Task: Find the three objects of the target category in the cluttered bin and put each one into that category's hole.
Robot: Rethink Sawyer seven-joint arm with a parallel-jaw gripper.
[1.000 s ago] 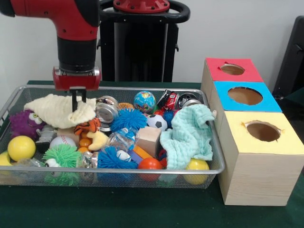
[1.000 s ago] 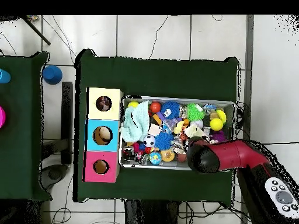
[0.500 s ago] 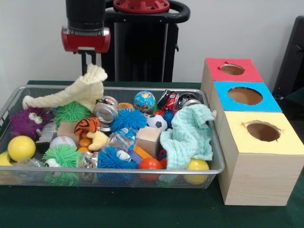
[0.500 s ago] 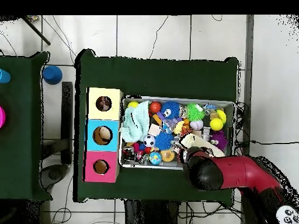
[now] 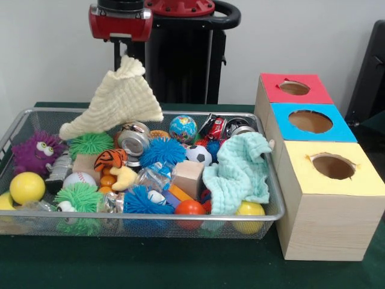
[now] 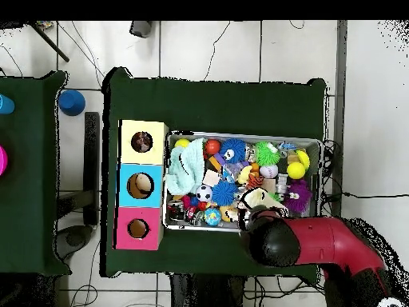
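Front view: my pincer (image 5: 122, 55) is clenched on the peak of a cream muslin cloth (image 5: 115, 99), which hangs as a crinkled, soft triangle with its lower corner trailing toward the purple fuzzy monster (image 5: 32, 153) at the basket's end. The wire-mesh basket (image 5: 274, 198), silver with a thick rim, sits on the green desk (image 5: 150, 265). Contents on show: spiky rubber puffer balls in blue (image 5: 162, 150) and green (image 5: 78, 198), a smooth globe ball (image 5: 183, 128), a soccer ball (image 5: 198, 155), a yellow ball (image 5: 27, 187), a pale wooden block (image 5: 189, 176), a plush tiger (image 5: 111, 159), a shiny metal can (image 5: 133, 141), and a mint muslin cloth (image 5: 237, 171) draped over the end nearest the boxes. No knotted rope ball is visible; I judge they lie buried under cloth and clutter. The yellow-topped box (image 5: 325, 226), pale wood, has a roughly cut round hole (image 5: 332, 167), beside blue-topped (image 5: 310, 121) and red-topped (image 5: 294, 88) boxes. To do this step well I would carry the cloth clear of the toys, drop it where it covers nothing, then lift the mint one. Overhead view: the red arm (image 6: 315, 241) hides the pincer; the cream cloth peeks from under it at the basket's edge, and the yellow box's hole (image 6: 141, 142) is well apart, at the basket's other end.
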